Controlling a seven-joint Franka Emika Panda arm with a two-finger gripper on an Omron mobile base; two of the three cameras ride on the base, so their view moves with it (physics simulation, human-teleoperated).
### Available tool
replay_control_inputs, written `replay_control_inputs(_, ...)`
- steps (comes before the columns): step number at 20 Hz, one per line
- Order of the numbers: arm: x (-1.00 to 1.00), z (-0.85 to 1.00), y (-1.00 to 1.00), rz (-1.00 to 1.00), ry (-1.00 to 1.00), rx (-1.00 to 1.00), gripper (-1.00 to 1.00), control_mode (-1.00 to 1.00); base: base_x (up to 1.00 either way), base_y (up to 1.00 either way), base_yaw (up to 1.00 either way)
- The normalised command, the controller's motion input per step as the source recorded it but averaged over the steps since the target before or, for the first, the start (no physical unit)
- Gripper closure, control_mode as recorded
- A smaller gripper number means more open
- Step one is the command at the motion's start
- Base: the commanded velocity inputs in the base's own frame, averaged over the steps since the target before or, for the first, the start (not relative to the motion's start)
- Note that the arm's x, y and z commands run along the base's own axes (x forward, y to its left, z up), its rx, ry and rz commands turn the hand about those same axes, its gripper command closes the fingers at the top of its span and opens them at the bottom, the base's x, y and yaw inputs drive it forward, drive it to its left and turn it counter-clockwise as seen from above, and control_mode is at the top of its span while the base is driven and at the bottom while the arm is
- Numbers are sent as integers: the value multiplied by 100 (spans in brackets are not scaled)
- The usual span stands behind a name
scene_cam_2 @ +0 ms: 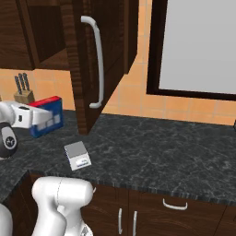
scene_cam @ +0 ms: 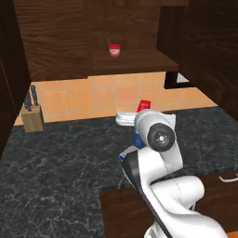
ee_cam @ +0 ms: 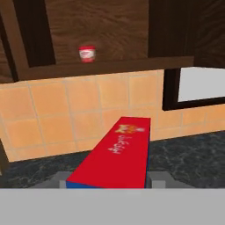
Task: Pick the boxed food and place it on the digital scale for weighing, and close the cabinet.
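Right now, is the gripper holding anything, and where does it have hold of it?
Yes: the gripper holds the boxed food, clamped across its sides near one end, above the counter.

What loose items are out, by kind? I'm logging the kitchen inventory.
Boxed food: 1
Red-and-white cup: 1
Digital scale: 1
Knife block: 1
Total: 4
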Motion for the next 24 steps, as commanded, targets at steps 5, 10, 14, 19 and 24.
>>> replay_control_inputs(5, 42, -57, -8, -8, 7, -1, 100, -100, 0, 0, 0)
replay_control_inputs(10, 43, -57, -18, 0, -1, 0, 100, -100, 0, 0, 0)
replay_control_inputs(14, 44, -48, -14, 0, 1, 0, 100, -100, 0, 0, 0)
replay_control_inputs(19, 13, -49, -15, -1, 4, 0, 100, -100, 0, 0, 0)
replay_control_inputs(24, 16, -50, -8, -7, 9, 0, 100, -100, 0, 0, 0)
